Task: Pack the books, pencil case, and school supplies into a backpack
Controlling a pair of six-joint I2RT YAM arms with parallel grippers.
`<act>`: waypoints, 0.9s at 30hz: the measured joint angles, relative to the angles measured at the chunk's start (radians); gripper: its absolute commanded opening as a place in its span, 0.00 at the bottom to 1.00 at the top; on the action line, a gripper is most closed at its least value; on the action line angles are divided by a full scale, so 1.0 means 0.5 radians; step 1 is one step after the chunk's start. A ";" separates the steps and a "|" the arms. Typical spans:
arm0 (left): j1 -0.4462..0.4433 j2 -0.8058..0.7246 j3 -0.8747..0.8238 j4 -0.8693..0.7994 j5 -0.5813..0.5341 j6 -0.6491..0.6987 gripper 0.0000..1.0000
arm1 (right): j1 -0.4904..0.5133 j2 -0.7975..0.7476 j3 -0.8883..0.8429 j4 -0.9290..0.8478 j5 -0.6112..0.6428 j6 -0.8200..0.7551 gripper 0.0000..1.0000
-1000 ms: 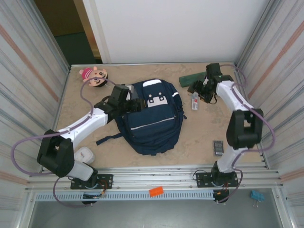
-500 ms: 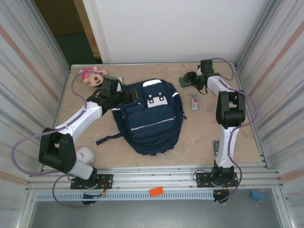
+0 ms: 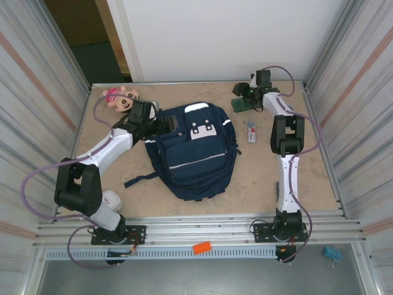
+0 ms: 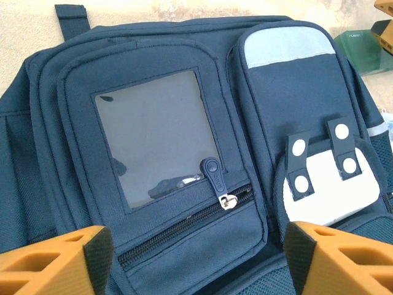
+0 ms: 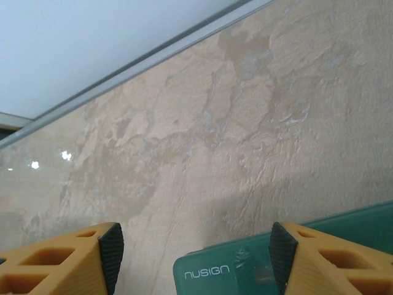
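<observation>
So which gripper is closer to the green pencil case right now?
Right. The right gripper hovers open at the end of the pencil case; the left gripper is across the table, open over the backpack.

Navy backpack (image 3: 193, 153) lies flat, green pencil case (image 3: 241, 104) beyond.

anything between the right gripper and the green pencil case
Nothing visible stands in the way. In the right wrist view the right gripper has its fingers apart, and the end of the pencil case lies in the gap between them, running on beneath one finger, with bare table beside it.
</observation>
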State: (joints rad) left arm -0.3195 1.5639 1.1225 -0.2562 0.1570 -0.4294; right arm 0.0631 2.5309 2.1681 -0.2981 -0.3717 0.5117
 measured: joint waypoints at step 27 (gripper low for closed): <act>0.013 -0.182 -0.182 0.000 0.054 -0.059 0.74 | 0.057 -1.185 -1.666 -0.320 0.032 -0.159 0.61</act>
State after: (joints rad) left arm -0.3130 1.4731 1.0317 -0.2562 0.1841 -0.4587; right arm 0.0917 1.9385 1.3350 -0.4580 -0.3557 0.4320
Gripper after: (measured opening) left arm 0.746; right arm 0.606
